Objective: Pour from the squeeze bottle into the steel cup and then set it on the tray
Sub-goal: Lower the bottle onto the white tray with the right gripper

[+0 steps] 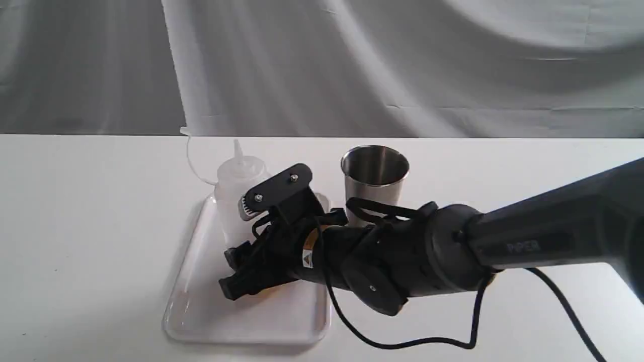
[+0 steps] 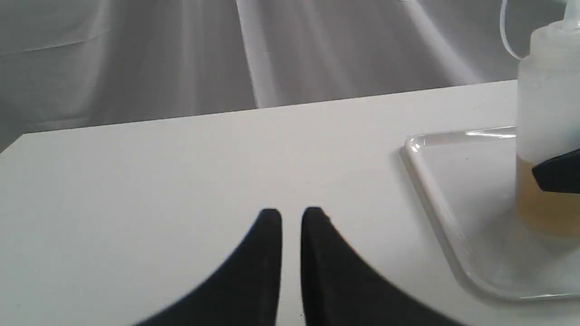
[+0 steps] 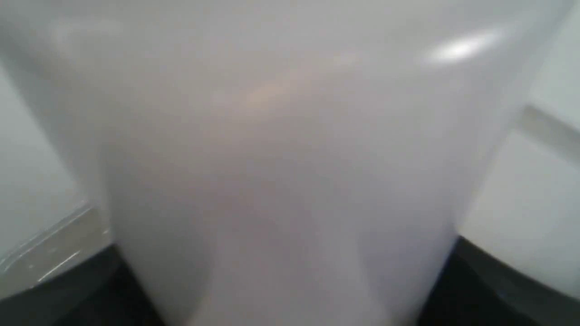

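Observation:
The squeeze bottle (image 1: 235, 182) stands upright on the middle of the white tray (image 1: 201, 311), with amber liquid low in it (image 2: 541, 213) and its cap strap curling up to the left. My right gripper (image 1: 234, 246) reaches across from the right and is shut on the bottle's lower body; the whitish bottle (image 3: 281, 158) fills the right wrist view between the black fingers (image 3: 498, 290). The steel cup (image 1: 375, 176) stands on the table just right of the tray, behind my right arm. My left gripper (image 2: 292, 212) hovers shut and empty over bare table, left of the tray (image 2: 435, 190).
My right arm's black cable (image 1: 427, 343) loops over the table in front of the tray's right side. A grey cloth backdrop (image 1: 352, 65) hangs behind the table's far edge.

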Tool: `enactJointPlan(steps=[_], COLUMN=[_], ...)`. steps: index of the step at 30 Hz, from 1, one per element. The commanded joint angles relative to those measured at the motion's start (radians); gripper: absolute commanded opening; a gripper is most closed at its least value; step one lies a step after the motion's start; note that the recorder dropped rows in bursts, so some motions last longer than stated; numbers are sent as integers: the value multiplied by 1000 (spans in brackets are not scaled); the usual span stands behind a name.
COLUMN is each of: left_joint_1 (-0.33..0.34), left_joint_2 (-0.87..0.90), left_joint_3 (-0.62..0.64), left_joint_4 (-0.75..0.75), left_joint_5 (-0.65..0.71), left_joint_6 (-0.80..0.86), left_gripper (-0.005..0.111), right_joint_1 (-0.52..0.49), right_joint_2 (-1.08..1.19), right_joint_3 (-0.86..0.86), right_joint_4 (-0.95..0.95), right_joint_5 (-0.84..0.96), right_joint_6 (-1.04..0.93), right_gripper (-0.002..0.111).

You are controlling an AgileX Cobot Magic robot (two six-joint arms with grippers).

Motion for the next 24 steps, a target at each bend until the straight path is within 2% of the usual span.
enactJointPlan(steps=[1,5,12,24], left_joint_1=[-1,-1,-1,-1], left_joint_2=[-5,-5,-5,-5], left_joint_3=[4,4,4,4], left_joint_4=[2,2,2,2], left_joint_5=[-7,-7,-7,-7], left_joint_6=[-2,-2,-2,-2], left_gripper=[8,8,8,8], right_joint_1=[0,0,0,0], right_joint_2=[-13,-13,-13,-101], right_joint_3=[1,1,1,1], right_joint_4=[12,12,12,12], right_joint_5=[-30,-34,-38,-11], right_joint_6=[1,-3,-20,-20], right_gripper=[68,80,90,91])
